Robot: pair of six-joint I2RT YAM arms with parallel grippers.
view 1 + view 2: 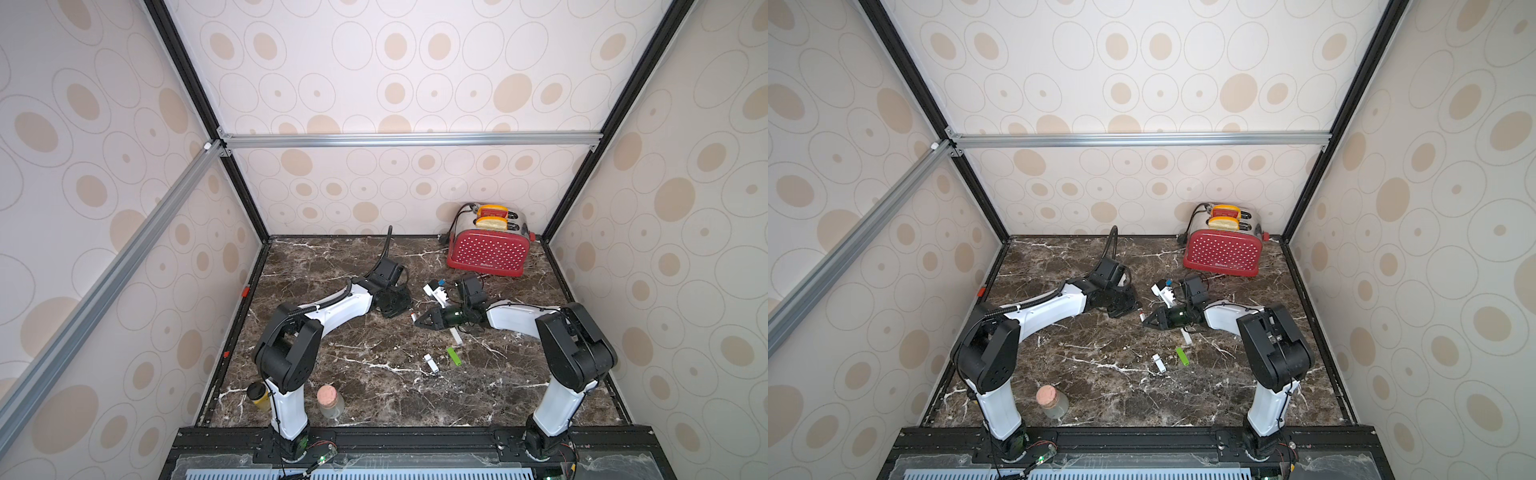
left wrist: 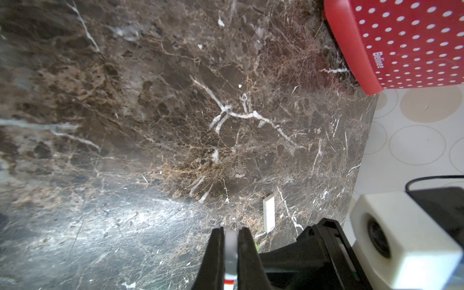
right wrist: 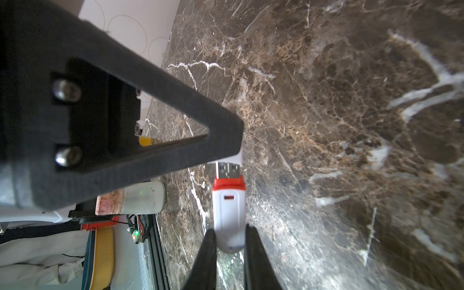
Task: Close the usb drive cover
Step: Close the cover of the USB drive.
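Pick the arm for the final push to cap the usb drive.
Left, probably. The left gripper pinches the white cap right at the connector. The right gripper clamps the usb drive body, so it can just brace.

Both top views look steeply down from high above the front edge of the bench (image 1: 374, 382), facing the back wall. They are far enough off that the whole bench shows, with the left fingers (image 1: 397, 306) and right fingers (image 1: 428, 319) meeting mid-bench and the toaster (image 1: 488, 251) beyond them. The left wrist camera sits close behind the left fingers, low over the bench, looking past the cover (image 2: 231, 251) they pinch toward the toaster. The right wrist camera looks likewise along the right fingers, the usb drive (image 3: 229, 213) large between them and a left finger just beyond its plug. Each wrist view catches part of the opposite arm's fingers — all four views share that meeting spot.
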